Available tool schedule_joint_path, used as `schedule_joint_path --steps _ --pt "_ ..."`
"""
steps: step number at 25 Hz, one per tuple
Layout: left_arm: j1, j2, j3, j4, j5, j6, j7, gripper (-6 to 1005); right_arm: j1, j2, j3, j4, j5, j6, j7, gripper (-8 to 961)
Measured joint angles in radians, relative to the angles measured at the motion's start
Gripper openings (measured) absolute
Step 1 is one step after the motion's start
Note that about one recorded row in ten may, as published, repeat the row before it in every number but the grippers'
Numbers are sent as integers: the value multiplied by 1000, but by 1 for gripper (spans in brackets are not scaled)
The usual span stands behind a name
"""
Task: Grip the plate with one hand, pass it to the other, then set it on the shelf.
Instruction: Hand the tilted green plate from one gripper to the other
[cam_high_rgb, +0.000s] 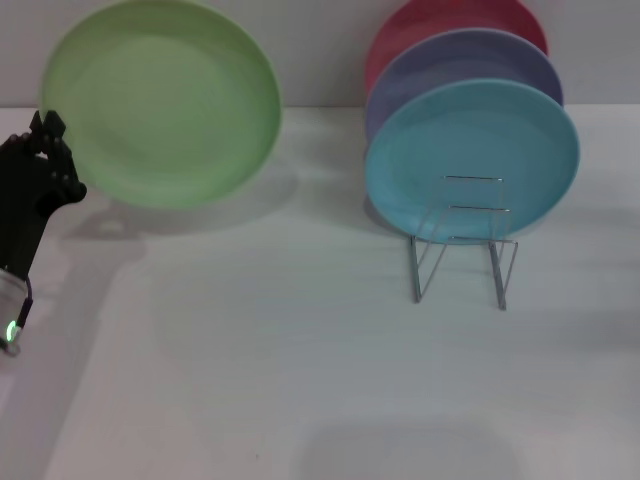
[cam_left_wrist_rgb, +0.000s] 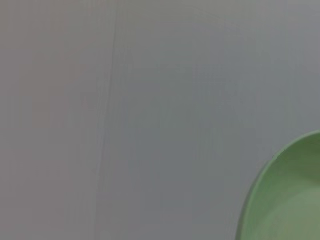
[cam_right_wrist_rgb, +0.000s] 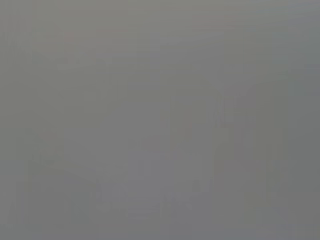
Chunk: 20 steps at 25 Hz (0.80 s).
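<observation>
At far left — left pincer (cam_high_rgb: 48, 135) gripping light green plate (cam_high_rgb: 162, 102) by its edge, lifted | shelf (cam_high_rgb: 462, 240) apart

My left gripper (cam_high_rgb: 45, 150) is the only part of my body the head view shows, at the far left edge. It is matte black throughout, built from chunky, angular blocks with a bumpy, knuckled outline at its top end. Below it, my left arm (cam_high_rgb: 15, 250) continues as a black casing that narrows toward the frame's edge. Near the lower end of that casing sits a paler, greyish segment carrying a small glowing green light (cam_high_rgb: 11, 330) (an oval dot, bright against the dark shell). A thin dark line, possibly a cable, runs beside that segment. Neither wrist view shows any of my body.
</observation>
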Motion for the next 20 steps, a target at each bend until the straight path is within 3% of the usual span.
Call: schedule_joint_path --steps 6,15,20 --pt "12 -1 56 97 1 123 -75 34 -77 2 -63 79 -1 -144 0 595" --pt "23 -9 108 103 -4 142 -72 35 -173 4 -190 161 -19 -318 -3 594" --pt "13 -12 137 103 -5 139 -62 35 -186 5 -271 181 -23 -359 -4 494"
